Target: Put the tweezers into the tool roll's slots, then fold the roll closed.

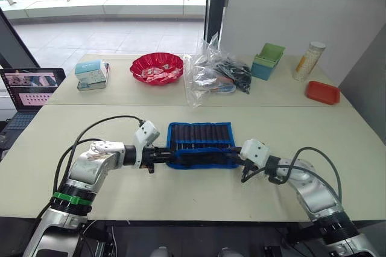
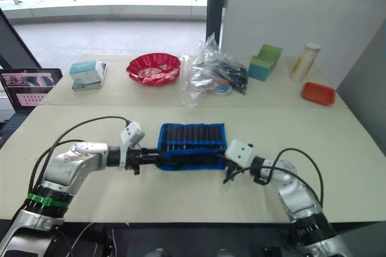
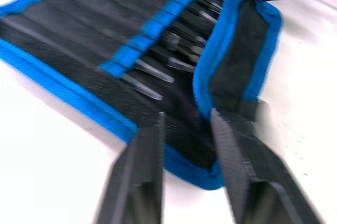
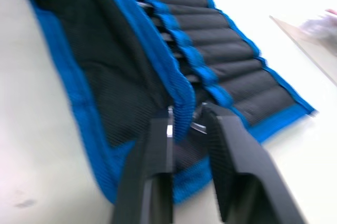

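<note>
Tweezers (image 3: 158, 71) sit inside the slots (image 4: 221, 50) of the tool roll (image 1: 201, 144), which lies on the worktop (image 1: 193, 196) between both arms, its near flap partly lifted. Left pincer (image 3: 184, 145) – fingers apart – straddles the roll's blue corner edge. Right pincer (image 4: 187, 129) straddles the flap's blue edging at the other end.

Head stereo pair looks down over table (image 1: 199, 199); wrist cameras close on tool roll (image 3: 131, 71) from opposite ends.
</note>
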You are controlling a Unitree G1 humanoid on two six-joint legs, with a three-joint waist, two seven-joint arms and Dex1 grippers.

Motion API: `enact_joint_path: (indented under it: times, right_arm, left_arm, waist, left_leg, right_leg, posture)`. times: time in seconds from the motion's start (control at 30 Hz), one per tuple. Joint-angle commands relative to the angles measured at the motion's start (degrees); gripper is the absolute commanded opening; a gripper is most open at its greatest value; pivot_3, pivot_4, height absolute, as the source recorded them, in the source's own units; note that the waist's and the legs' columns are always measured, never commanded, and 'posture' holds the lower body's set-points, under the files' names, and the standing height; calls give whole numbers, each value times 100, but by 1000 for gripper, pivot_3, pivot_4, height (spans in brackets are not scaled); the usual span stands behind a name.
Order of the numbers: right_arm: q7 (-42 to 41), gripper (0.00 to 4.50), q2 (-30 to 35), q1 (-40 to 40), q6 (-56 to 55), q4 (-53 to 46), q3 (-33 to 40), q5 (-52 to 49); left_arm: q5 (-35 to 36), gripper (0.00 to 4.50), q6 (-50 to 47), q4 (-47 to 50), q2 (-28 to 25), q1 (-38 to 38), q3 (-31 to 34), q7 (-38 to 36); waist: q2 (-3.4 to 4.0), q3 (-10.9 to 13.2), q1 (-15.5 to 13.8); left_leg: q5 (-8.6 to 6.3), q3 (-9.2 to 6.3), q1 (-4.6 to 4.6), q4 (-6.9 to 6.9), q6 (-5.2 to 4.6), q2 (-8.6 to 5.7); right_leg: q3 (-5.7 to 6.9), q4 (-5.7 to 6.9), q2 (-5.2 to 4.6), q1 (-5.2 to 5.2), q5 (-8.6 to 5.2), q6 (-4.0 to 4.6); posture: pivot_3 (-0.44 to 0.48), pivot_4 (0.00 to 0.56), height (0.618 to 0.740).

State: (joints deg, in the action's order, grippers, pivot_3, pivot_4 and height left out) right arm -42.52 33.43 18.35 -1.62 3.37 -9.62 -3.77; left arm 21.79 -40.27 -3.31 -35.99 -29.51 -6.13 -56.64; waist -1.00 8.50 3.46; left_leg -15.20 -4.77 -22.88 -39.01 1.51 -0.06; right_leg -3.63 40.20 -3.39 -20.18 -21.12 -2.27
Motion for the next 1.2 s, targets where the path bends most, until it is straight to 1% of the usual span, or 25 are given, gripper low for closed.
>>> enact_joint_path:
  times: [0.03,0.13,0.2,0.23,0.3,0.33,0.4,0.43,0.47,0.57,0.67,0.8,0.83,0.87,1.0,1.13,1.2]
  right_arm:
    - [123,2235,-108,-17,-143,-81,322,-154]
    - [171,3255,-209,-29,-206,-132,514,-254]
    - [130,3937,-351,-75,-47,-342,723,-647]
    - [111,4272,-464,-114,150,-500,863,-980]
    - [184,4272,-690,-182,427,-803,1114,-1489]
    - [306,4272,-856,-272,553,-1044,1234,-1765]
    - [442,4334,-1120,-566,753,-1528,1253,-2069]
    - [496,4034,-1203,-715,847,-1684,1181,-2077]
    - [465,3768,-1231,-840,938,-1799,1077,-2081]
    - [506,2863,-1332,-1099,1056,-2012,641,-1813]
    - [731,1801,-1450,-1059,1262,-1725,229,-1371]
    - [901,462,-1703,-856,1343,-1307,-49,-1099]
    - [928,115,-1729,-812,1345,-1197,-76,-1027]
    - [951,18,-1736,-774,1334,-1096,-92,-955]
    - [1071,18,-1834,-591,1226,-729,-64,-776]
    - [1257,18,-1857,-441,1033,-189,-34,-459]
    - [1428,18,-1808,-496,1201,-48,-29,-285]
  left_arm:
    - [128,2823,144,-19,90,-222,414,179]
    - [245,3821,206,15,171,-262,614,226]
    - [335,4468,293,140,233,-219,741,211]
    - [385,4500,367,227,272,-178,804,196]
    - [511,4500,566,394,383,-83,955,181]
    - [709,4500,637,507,539,-2,1120,216]
    - [1061,3942,575,889,712,301,1230,140]
    - [1087,3733,546,1060,696,489,1121,43]
    - [1068,3293,528,1200,654,649,984,-37]
    - [893,2379,627,1541,613,1059,521,-109]
    - [593,1342,733,1487,776,1169,243,254]
    - [240,53,894,1176,1038,1081,38,652]
    - [184,0,921,1109,1101,1054,14,742]
    - [127,0,952,1049,1159,1033,-4,821]
    - [-240,0,1166,677,1427,931,-85,1270]
    - [-650,0,1621,55,1706,713,-134,1667]
    - [-733,0,1753,-184,1804,589,-70,1804]
  waist:
    - [0,0,-3]
    - [0,0,-2]
    - [0,0,-2]
    - [0,0,-2]
    - [0,0,-1]
    - [0,0,-2]
    - [0,0,-4]
    - [1,-1,-1]
    - [1,-1,6]
    - [1,-1,4]
    - [1,0,-10]
    - [1,0,-59]
    - [1,0,-69]
    - [1,0,-75]
    - [1,-1,-103]
    - [1,-1,-103]
    - [0,-1,-107]
  left_leg:
    - [1,3,-1,0,1,0]
    - [1,5,-4,-1,2,-1]
    - [1,6,-4,0,2,-1]
    - [3,7,-4,0,5,0]
    - [5,6,-7,1,9,1]
    - [5,7,-8,1,9,1]
    - [5,2,-9,1,10,4]
    - [5,-2,-8,3,9,7]
    - [4,-3,-8,4,8,7]
    - [0,-2,-6,7,1,3]
    - [-6,-12,-1,7,-11,1]
    - [-1,-14,11,5,-5,-2]
    - [-1,-14,12,5,-5,-2]
    - [-1,-13,12,5,-5,-2]
    - [-2,-12,8,5,-6,-3]
    - [-2,-7,8,5,-5,-4]
    - [-1,-5,9,5,-4,-4]
  right_leg:
    - [0,0,0,0,0,0]
    - [0,-1,-1,0,0,0]
    - [0,0,-2,0,0,0]
    - [0,0,-2,0,0,0]
    - [0,-1,-2,0,0,0]
    - [0,-1,-3,0,0,0]
    - [1,-1,-3,0,0,0]
    - [1,-1,-3,0,0,0]
    - [1,-1,-3,0,0,0]
    - [-4,-2,-4,0,0,0]
    - [-12,-6,-3,0,0,0]
    - [-20,-13,-4,-1,0,0]
    - [-20,-12,-4,-1,0,0]
    - [-21,-11,-4,-2,0,0]
    - [-22,-7,-4,-4,0,0]
    - [-22,-8,-4,-4,0,0]
    - [-21,-8,-5,-4,0,0]
  posture:
    - [0,150,740]
    - [0,150,740]
    - [0,150,740]
    - [0,150,740]
    - [0,150,740]
    - [0,150,740]
    - [0,150,740]
    - [0,150,740]
    - [0,150,740]
    - [0,150,740]
    - [0,150,740]
    - [0,150,740]
    - [0,150,740]
    - [0,150,740]
    - [0,150,740]
    - [0,150,740]
    - [0,150,740]
